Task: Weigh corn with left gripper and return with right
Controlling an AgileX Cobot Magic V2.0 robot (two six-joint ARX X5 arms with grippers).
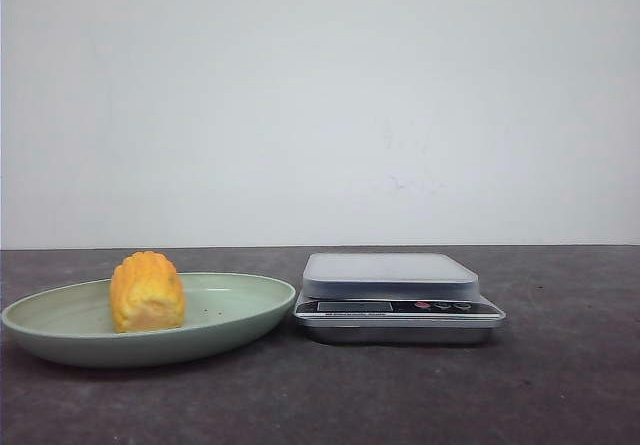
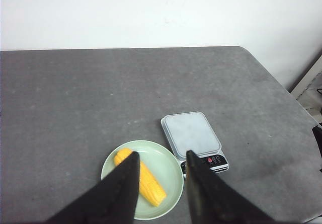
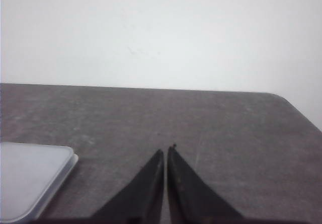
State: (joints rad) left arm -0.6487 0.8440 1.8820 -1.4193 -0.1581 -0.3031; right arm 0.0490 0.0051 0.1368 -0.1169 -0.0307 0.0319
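- The corn (image 1: 147,292) is lying on its side in the pale green plate (image 1: 240,317), just left of the scale (image 1: 398,297).
- The left gripper (image 2: 161,156) is hanging high above the plate, its fingers spread apart and holding nothing.
- The right gripper (image 3: 165,150) is hovering over bare table (image 3: 231,133) to the right of the scale, fingertips nearly touching.

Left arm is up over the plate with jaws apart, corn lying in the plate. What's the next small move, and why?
Probably keep the left gripper up and away, leaving the corn in the plate. The corn lies in the green plate, the scale beside it is bare, and the fingers hang well above the cob. The right gripper is shut, off past the scale.
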